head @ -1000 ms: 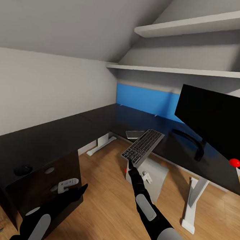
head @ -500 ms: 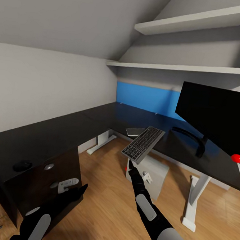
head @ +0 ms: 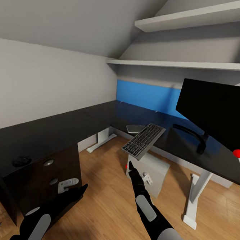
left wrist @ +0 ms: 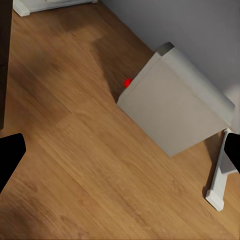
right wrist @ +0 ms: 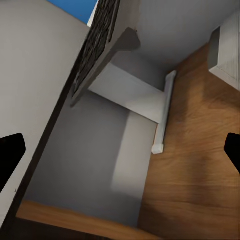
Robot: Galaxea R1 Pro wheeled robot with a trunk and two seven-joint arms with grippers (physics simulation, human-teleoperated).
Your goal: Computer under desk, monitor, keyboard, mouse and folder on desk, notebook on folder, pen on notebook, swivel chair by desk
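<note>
Slim black keyboard (head: 143, 141) tilted, far end over the front edge of the long black-topped L-shaped desk (head: 61, 130), near end hanging out past that edge. Right gripper (head: 130, 166) just below the near end; contact not clear. In the right wrist view, fingers (right wrist: 10, 150) spread wide with nothing between them. Likely a set-down beside the wide black-fronted monitor (head: 214, 113), which stands on the desk.

Left gripper (head: 79, 188) low in front of the desk's drawer unit (head: 49, 172), fingers (left wrist: 10, 150) wide, idle.

Small dark grey notebook (head: 134, 128) flat on the desk behind the keyboard. Small black mouse (head: 22, 160) on the desk's near end. Pale grey computer tower (head: 154, 171) under the desk, as required.

Drawers shut; contents unseen.
</note>
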